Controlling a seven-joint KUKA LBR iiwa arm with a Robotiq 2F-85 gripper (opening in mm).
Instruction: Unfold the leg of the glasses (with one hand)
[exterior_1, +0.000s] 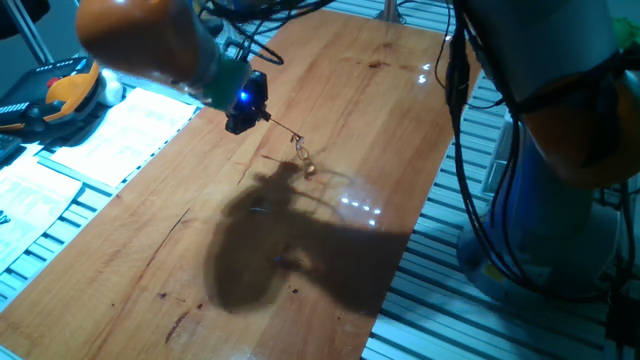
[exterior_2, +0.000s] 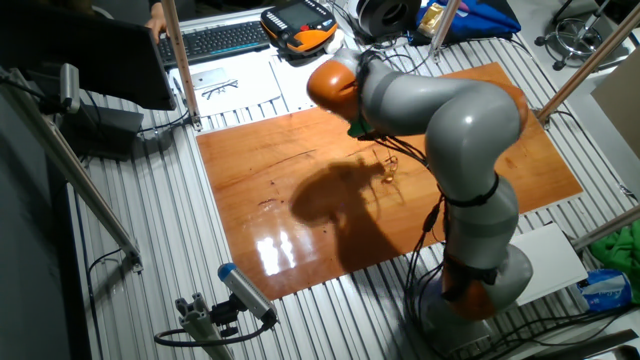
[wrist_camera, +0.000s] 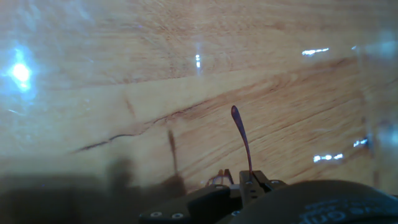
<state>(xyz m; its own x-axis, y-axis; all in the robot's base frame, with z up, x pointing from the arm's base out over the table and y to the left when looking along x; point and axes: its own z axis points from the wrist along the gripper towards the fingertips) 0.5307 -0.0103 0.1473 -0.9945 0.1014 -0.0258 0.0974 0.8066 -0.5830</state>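
Note:
In one fixed view, my gripper hovers above the wooden table, shut on the end of one thin wire leg. The glasses dangle from that leg, down and to the right of the fingers, just above the wood. The other fixed view shows the glasses as a small reddish glint beside the arm, with the gripper hidden behind the arm. In the hand view, the gripper sits at the bottom edge and the dark red leg sticks out from between the fingers. The rims are out of sight there.
White paper sheets and an orange-black pendant lie left of the table. The robot's base and cables stand to the right. A keyboard lies beyond the far edge. The arm casts a large shadow on the wood.

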